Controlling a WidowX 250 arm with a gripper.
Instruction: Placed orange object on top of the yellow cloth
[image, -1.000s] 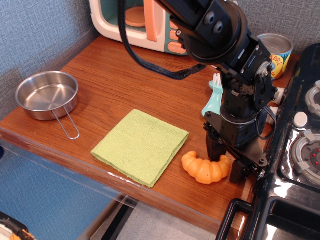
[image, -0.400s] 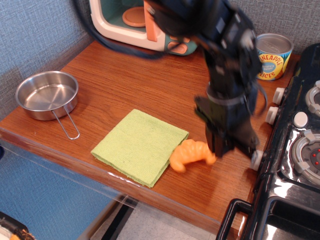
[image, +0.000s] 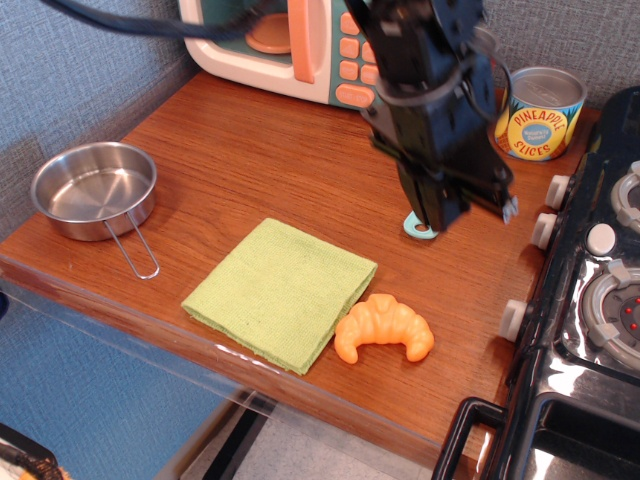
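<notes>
The orange toy croissant (image: 383, 328) lies on the wooden table, its left end touching or just beside the right edge of the yellow-green cloth (image: 279, 291). It is not on the cloth. The cloth lies flat near the table's front edge with nothing on it. My gripper (image: 462, 208) hangs above the table, behind and to the right of the croissant and clear of it. Its dark fingers (image: 434, 205) are nearly shut and hold nothing.
A steel pan (image: 94, 190) with a wire handle sits at the left. A toy microwave (image: 285, 40) stands at the back, with a pineapple slices can (image: 538, 113) to its right. A black stove (image: 590, 300) borders the right side. A teal utensil end (image: 420, 228) shows under the gripper.
The gripper has moved away from the croissant and risen up and back. The croissant was pushed left, from the table's right side to the cloth's edge.
</notes>
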